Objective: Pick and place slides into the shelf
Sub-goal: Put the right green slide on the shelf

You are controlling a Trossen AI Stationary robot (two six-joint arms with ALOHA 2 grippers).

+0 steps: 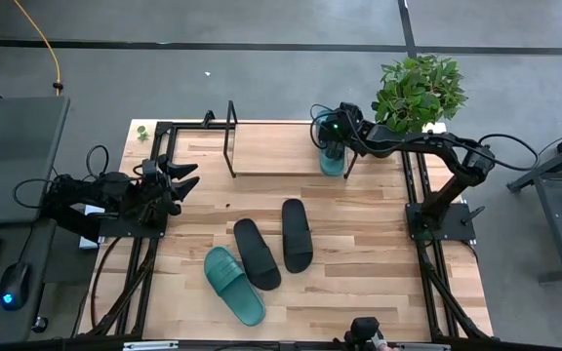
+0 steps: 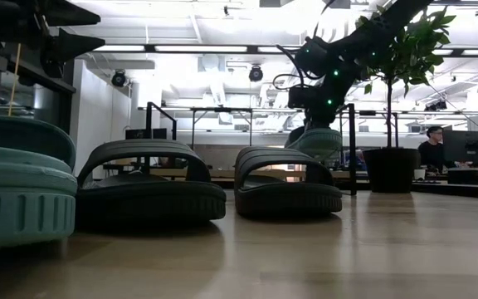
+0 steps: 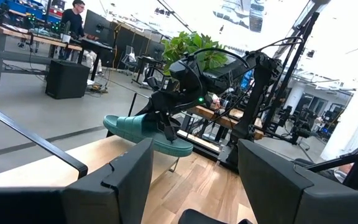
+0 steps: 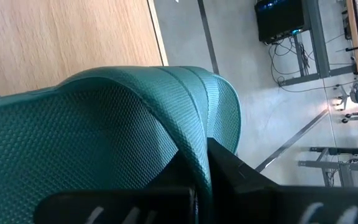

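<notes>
Fingers of the right gripper (image 1: 332,148) pinch one teal slide (image 1: 332,159) above the shelf (image 1: 281,148) end, not yet set down. Left gripper (image 1: 185,181) waits open at the table edge. None looks shelved; a teal slide (image 1: 233,285) and two black slides (image 1: 257,253) remain on the table.

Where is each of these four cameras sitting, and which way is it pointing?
High view: above the table, looking straight down; shows both arms, the shelf and three slides lying on the table.
Low view: at tabletop height, looking level across the black slides into the room; the right arm comes in from above.
Left wrist view: on the left arm, looking past its own open fingers toward the right gripper.
Right wrist view: on the right arm, pressed close to the teal slide it grips.
Shared: all four show that held teal slide.
</notes>
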